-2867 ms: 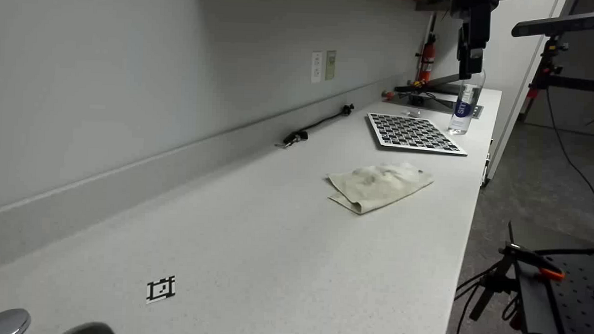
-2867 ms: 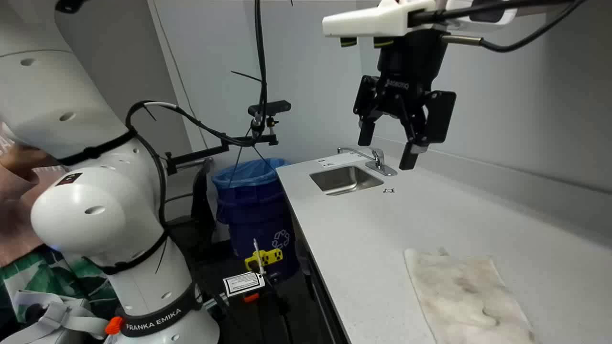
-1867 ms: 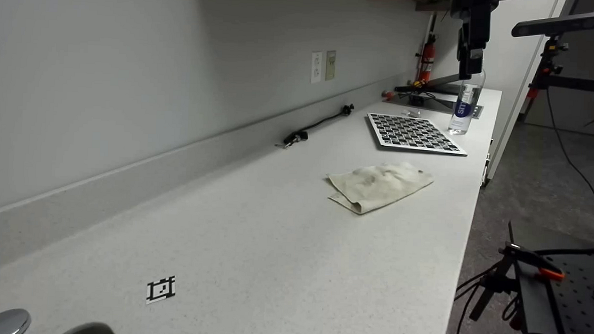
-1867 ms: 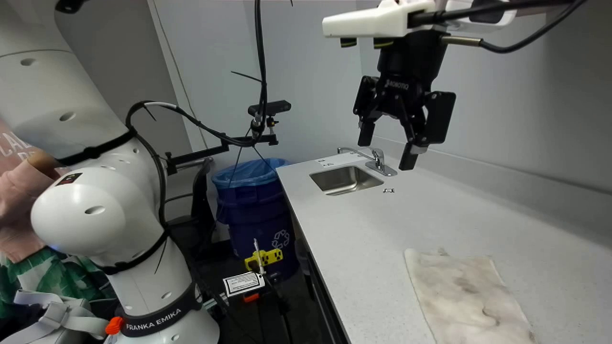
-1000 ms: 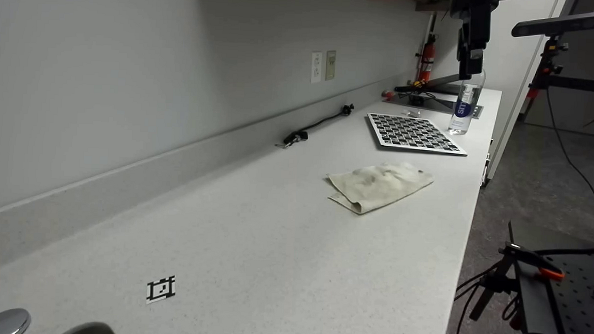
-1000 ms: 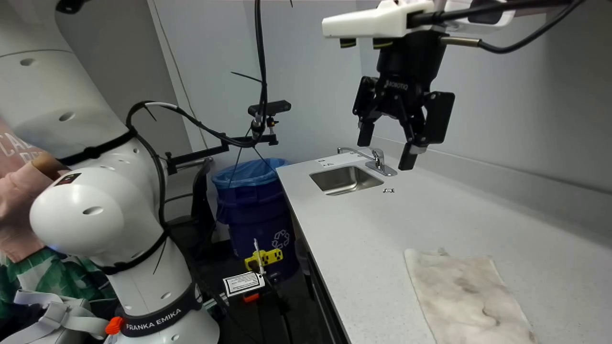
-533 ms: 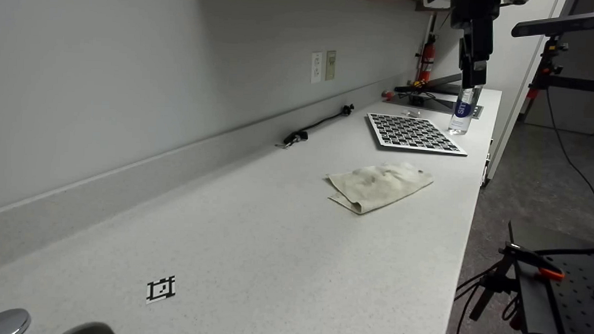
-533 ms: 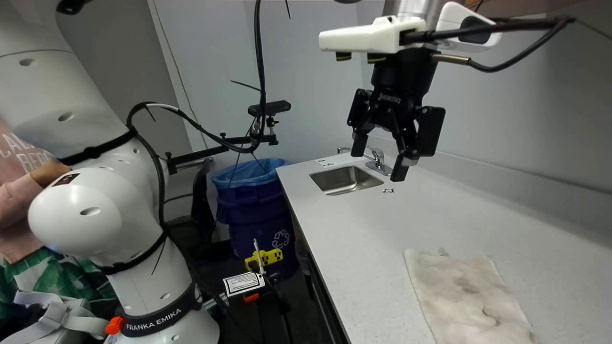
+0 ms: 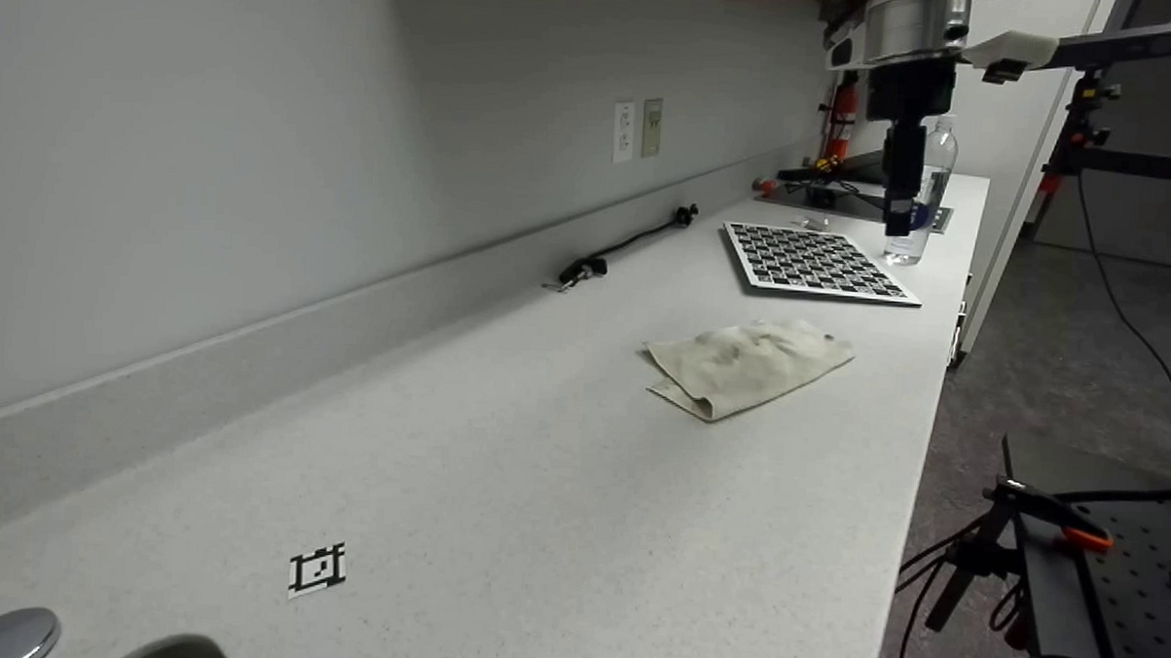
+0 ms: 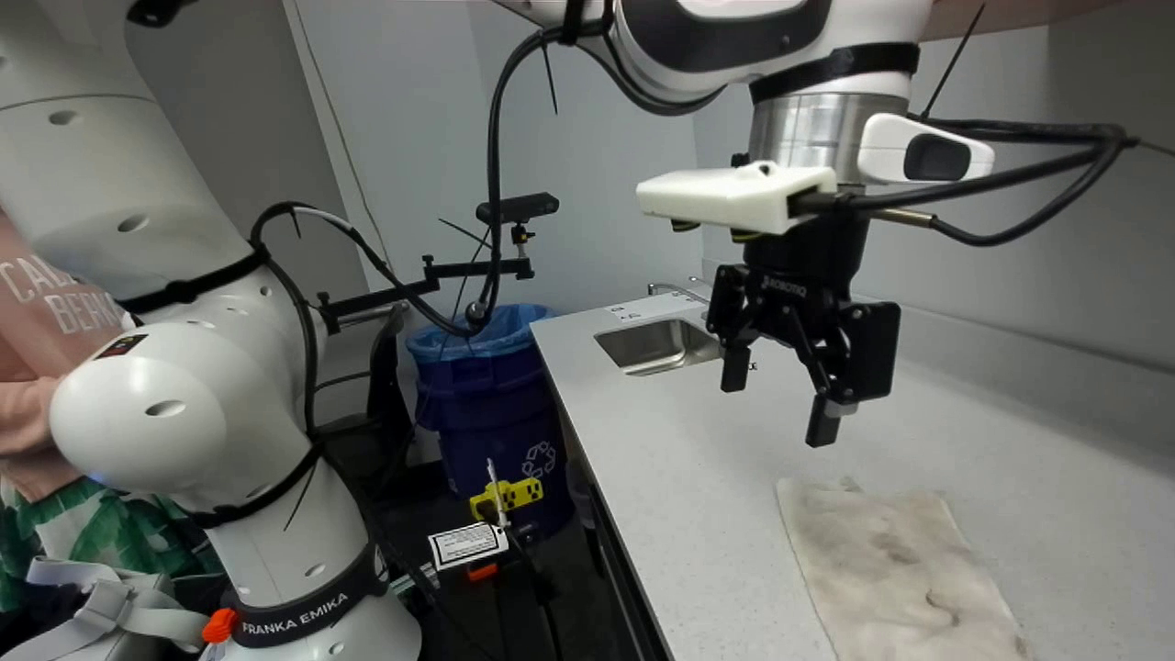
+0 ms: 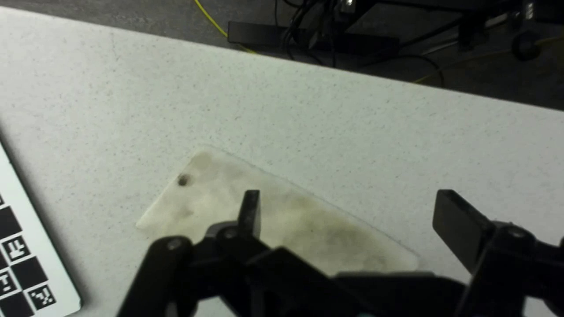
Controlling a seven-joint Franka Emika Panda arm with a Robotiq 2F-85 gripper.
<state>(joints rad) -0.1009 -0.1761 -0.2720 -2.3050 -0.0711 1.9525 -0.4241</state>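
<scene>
The end effector (image 10: 778, 401) is suspended above the bench (image 10: 698, 496), its two fingers (image 11: 460, 224) spread wide apart. A stained, cream-coloured cloth (image 10: 900, 560) is supported by the bench below the end effector, apart from the fingertips; in the wrist view, it is seen beneath the gap between the fingers and is partly hidden by one of them. To the left of the end effector in that view, a checkered board (image 11: 26, 246) is partly seen. In an exterior view, a clear bottle (image 9: 933, 190) is partly hidden behind the end effector; in an exterior view, a steel sink (image 10: 665, 344) is seen beyond it.
</scene>
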